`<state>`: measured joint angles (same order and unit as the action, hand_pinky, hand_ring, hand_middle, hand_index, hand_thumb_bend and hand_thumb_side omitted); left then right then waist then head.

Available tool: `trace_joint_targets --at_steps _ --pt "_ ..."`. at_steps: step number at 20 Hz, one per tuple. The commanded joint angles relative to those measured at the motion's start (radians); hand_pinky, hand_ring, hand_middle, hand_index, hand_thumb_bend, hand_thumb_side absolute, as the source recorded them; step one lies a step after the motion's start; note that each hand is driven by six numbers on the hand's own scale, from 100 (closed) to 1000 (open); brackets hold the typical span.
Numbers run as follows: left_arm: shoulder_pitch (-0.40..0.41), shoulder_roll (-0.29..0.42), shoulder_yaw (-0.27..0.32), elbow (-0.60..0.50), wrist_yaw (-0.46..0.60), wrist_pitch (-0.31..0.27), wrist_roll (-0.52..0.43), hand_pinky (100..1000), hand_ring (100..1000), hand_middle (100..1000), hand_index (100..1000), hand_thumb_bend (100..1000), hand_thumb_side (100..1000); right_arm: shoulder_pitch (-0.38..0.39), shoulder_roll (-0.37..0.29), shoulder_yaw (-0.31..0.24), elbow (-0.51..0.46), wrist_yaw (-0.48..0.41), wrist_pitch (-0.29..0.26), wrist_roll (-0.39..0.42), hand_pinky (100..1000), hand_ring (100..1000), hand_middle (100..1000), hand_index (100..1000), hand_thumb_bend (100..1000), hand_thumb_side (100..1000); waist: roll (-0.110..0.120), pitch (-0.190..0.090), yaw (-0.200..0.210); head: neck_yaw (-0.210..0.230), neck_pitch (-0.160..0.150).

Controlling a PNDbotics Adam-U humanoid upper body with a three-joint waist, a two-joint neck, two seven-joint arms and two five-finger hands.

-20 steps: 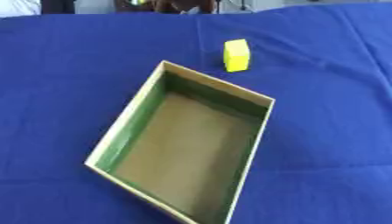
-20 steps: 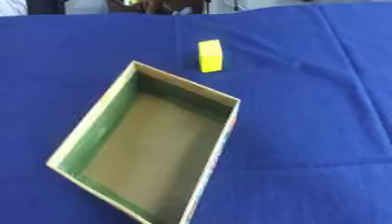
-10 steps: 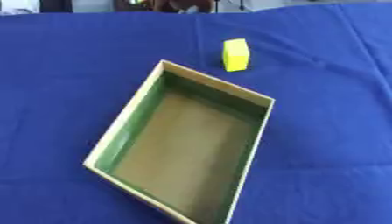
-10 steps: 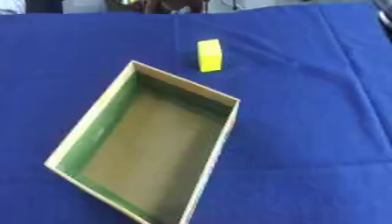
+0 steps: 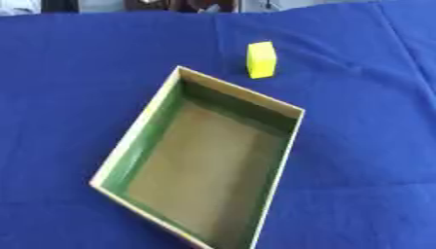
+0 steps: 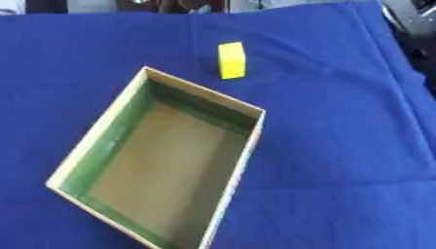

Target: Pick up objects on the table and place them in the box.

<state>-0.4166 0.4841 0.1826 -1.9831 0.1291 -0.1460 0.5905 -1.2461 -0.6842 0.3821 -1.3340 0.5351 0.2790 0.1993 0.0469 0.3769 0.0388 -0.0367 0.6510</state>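
Observation:
A small yellow block [image 5: 262, 59] stands on the blue cloth just beyond the far corner of the box, apart from it. The box [image 5: 128, 151] is an open cardboard tray with green inner walls and a brown floor, lying askew in the middle of the table; nothing lies inside it. Part of my right hand shows in the right eye view.
A blue cloth [image 5: 366, 146] with a few creases covers the whole table. Dark shapes line the far edge. A dark and silver part [image 6: 413, 19] of my right hand shows at the upper right corner of the right eye view.
The whole picture has shifted slightly, so the camera moved. The block and the box have not moved on the cloth.

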Motion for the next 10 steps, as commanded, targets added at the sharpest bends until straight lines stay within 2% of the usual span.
trace_joint_targets --at_steps 1,7,10 --pt "-0.015 0.033 0.0 -0.017 0.002 0.0 -0.004 573 714 716 761 100 1000 -0.031 -0.004 -0.03 0.058 0.047 -0.031 0.041 778 841 798 910 173 996 0.001 -0.017 0.001 -0.002 -0.01" --pt "-0.016 0.031 0.0 -0.017 0.003 0.0 -0.006 573 714 717 761 100 1000 -0.05 0.028 -0.063 0.191 0.129 -0.103 0.122 790 860 817 930 196 979 0.005 -0.016 0.004 -0.004 -0.014" --pt "-0.016 0.028 0.0 -0.017 0.005 0.001 -0.006 573 714 717 761 100 1000 -0.092 0.083 -0.128 0.336 0.314 -0.208 0.199 795 865 825 932 235 992 0.01 -0.016 0.005 -0.007 -0.015"
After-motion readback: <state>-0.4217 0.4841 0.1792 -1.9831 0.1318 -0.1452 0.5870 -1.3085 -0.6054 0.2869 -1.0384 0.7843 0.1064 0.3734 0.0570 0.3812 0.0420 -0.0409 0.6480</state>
